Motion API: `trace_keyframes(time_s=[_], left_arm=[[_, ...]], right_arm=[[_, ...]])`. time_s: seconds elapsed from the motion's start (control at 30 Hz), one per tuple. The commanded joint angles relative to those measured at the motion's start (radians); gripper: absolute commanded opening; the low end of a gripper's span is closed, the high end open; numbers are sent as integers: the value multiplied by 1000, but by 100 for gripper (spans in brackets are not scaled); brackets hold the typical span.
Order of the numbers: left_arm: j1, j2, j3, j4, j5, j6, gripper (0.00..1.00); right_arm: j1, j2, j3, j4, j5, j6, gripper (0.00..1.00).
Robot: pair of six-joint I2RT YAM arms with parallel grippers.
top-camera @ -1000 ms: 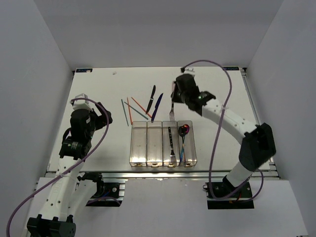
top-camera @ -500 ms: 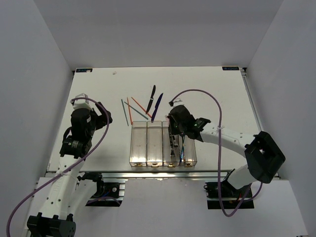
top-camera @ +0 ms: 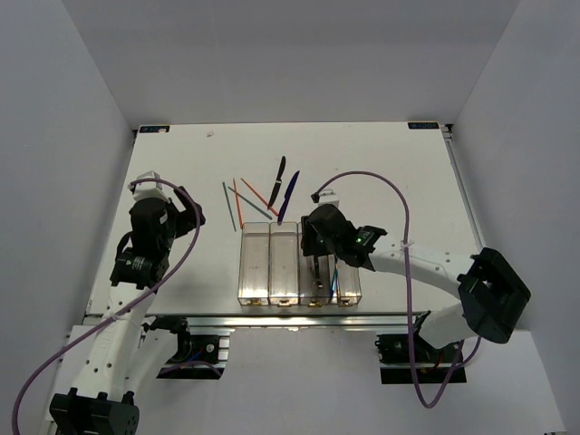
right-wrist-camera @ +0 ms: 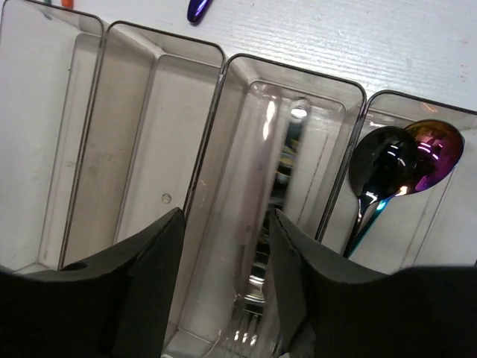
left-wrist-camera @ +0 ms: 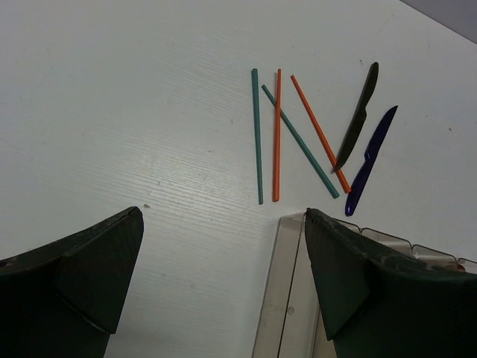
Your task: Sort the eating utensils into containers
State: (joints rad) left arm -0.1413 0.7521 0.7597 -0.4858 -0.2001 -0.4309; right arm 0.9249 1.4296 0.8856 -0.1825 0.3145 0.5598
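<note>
L arm (top-camera: 145,245) & R arm (top-camera: 426,263): white links, black joints, purple cables (top-camera: 399,195). Green LED (top-camera: 361,239) on R. Left gripper (left-wrist-camera: 223,212), right gripper (right-wrist-camera: 225,216): matte black wedge fingers.

Top view high overhead, facing down; wrist views close, looking down; all three share the bins (top-camera: 256,263)

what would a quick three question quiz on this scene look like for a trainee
1. True or false: the right tool is over the bin holding the fork.
2. Seen from above, where in the row of bins do the spoons lie? A leftmost, B second from left, C rightmost.
3. How many knives lie on the table?
Key: 1 true; 2 C; 3 two.
</note>
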Motion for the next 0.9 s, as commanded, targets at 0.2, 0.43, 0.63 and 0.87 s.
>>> trace_keyframes(time_s=[0.2, 0.43, 0.63, 0.87], left_arm=[[-88, 353, 297, 81, 49, -55, 98], [-287, 1120, 969, -146, -9, 89, 98], [-287, 1518, 1407, -284, 10, 190, 94], [-287, 1675, 1483, -235, 97, 221, 93]], right_arm=[[16, -178, 127, -167, 201, 21, 89], [-24, -441, 78, -294, 158, 19, 89], [-28, -520, 21, -328, 91, 2, 89], [-28, -544, -54, -290, 32, -14, 89]])
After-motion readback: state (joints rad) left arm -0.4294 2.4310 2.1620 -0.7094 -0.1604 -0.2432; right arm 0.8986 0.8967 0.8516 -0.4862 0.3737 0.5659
